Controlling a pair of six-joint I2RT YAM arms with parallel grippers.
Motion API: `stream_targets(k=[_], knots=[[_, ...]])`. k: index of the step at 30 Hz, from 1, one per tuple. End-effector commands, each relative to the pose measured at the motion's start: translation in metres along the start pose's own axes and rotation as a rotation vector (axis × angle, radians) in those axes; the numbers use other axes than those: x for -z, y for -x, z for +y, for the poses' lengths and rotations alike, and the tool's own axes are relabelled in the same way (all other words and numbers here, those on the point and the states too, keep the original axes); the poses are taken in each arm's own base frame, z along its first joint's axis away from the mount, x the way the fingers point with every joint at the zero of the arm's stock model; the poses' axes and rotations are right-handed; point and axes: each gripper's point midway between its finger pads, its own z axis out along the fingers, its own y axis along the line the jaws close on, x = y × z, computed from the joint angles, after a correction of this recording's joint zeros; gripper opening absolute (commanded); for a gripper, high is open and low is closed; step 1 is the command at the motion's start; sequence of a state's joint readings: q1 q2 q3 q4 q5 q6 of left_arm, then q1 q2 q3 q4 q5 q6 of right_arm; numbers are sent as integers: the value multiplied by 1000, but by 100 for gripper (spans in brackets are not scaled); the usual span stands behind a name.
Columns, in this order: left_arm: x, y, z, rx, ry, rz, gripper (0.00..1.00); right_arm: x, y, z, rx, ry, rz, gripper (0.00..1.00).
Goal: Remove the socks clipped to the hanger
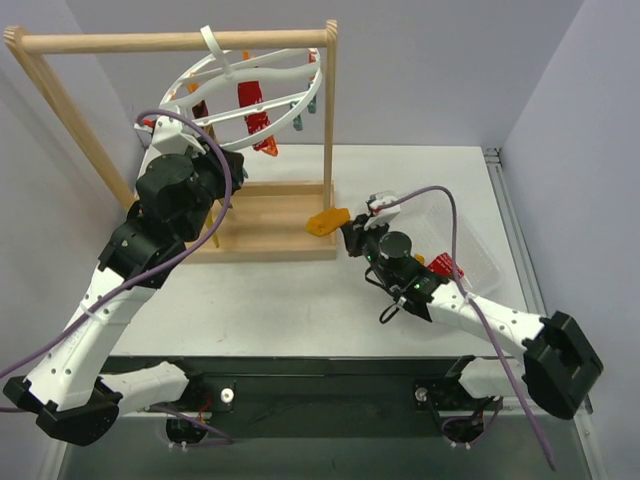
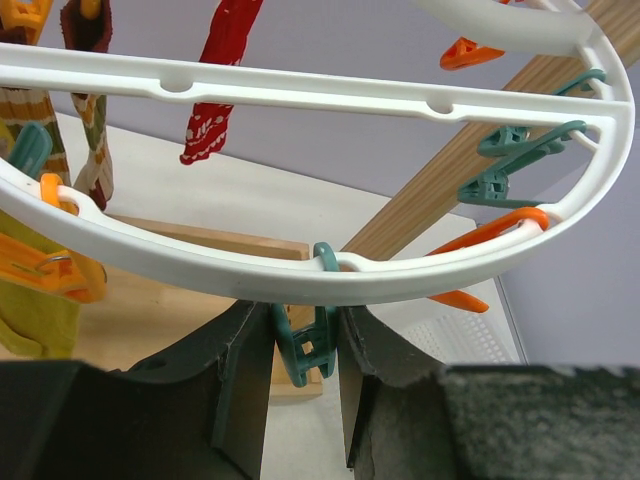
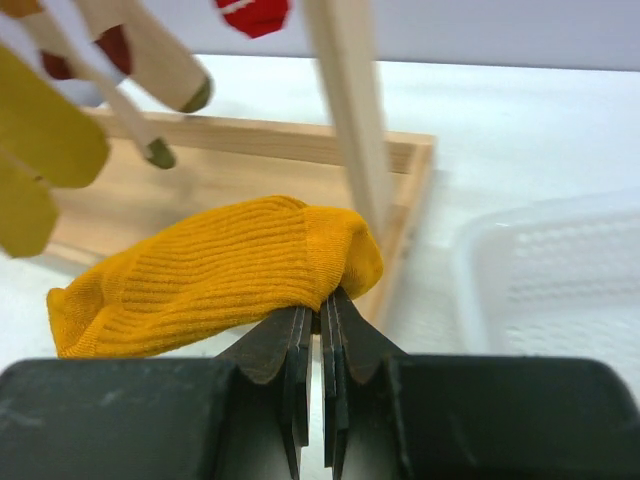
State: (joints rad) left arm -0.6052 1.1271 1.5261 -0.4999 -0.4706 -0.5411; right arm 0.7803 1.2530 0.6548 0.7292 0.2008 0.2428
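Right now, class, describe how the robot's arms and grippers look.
The left arm and right arm have white links and bulky black joints. A purple cable loops along each. The left gripper and right gripper have flat, matte black fingers.

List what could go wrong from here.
1. The left gripper squeezes a teal clip on the tilted hanger; pulling might drag the hanger off the rack.
2. The right gripper holds the orange sock by one end, beside the post; it could slip or snag before reaching the basket.
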Motion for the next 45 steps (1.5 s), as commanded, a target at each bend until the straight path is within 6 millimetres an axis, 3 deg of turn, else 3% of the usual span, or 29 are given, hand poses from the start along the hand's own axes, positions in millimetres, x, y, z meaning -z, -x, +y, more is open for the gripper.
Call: stream_targets(k=[1,2,3,5,6,14,17,24,26,31,32,35,37,39,40,42,43,45], knots=[[4,18,-8,26,-45,-64,3,29,21,-63,-16,-263,-33,0],[4,19,-9,25,-47,-64,3,36,12,-75,-10,-303,7,0],[3,18,-9,22,-50,-63,3,44,20,-90,-37,-349,-14,0],[3,19,-9,22,-50,-64,3,60,7,-114,-43,-429,26,0],[3,19,-9,22,-50,-66,3,69,13,-128,-81,-473,1,0],[2,17,-10,25,-60,-62,3,138,-17,-194,-200,-769,55,0],[2,17,-11,30,-66,-60,3,161,-29,-205,-249,-857,81,0],[3,18,-11,25,-67,-62,3,191,-53,-213,-281,-956,154,0],[4,19,-12,24,-69,-62,3,196,-55,-214,-267,-972,175,9],[3,19,-15,24,-85,-62,3,193,-53,-212,-221,-943,213,32],[3,19,-16,24,-87,-61,3,187,-47,-207,-219,-911,217,44],[4,21,-20,27,-112,-66,3,173,-38,-199,-172,-841,259,55],[6,23,-26,25,-144,-72,3,158,-37,-189,-160,-771,287,58],[9,25,-33,29,-179,-72,3,142,-32,-172,-99,-666,297,59],[9,25,-34,27,-185,-69,3,127,-18,-161,-84,-603,230,60],[11,27,-37,31,-193,-71,3,110,-15,-131,42,-466,213,62],[13,29,-38,34,-196,-72,3,95,5,-115,35,-402,122,63],[13,29,-39,38,-195,-67,3,76,11,-88,51,-309,100,63]])
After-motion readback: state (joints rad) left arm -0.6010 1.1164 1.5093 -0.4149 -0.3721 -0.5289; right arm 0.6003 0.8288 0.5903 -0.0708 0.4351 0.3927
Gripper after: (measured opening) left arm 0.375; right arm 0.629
